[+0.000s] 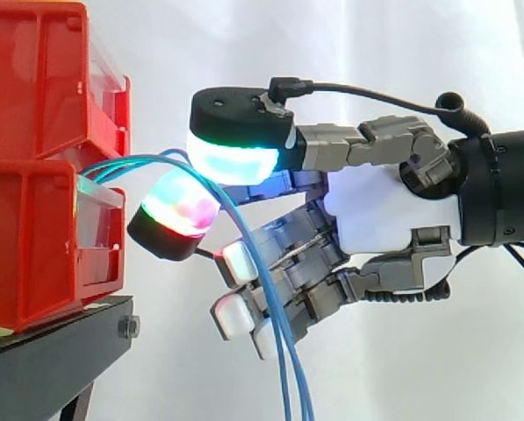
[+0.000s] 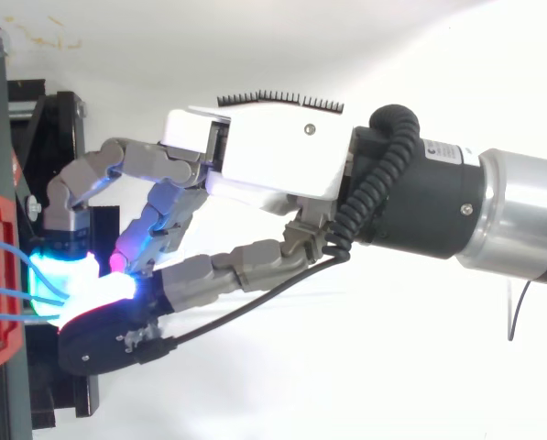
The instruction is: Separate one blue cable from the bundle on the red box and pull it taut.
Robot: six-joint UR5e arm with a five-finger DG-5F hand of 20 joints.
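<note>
In the side view, blue cables [image 1: 283, 360] are seen leaving the lower red bin [image 1: 33, 246] on the black stand [image 1: 51, 351], arching right and hanging down. They are clamped between two glowing pads [image 1: 235, 162] of the hand [image 1: 384, 219]. In the top view, the pads are pressed together just beside the bin, where the cables are met

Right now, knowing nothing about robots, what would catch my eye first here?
First, the robot's hand, coming in from the right and glowing cyan, green and red at its left end. Next, the blue cables, which arch out of the stacked red bins at the left, pass that glow, and hang down in front of the hand.
</note>
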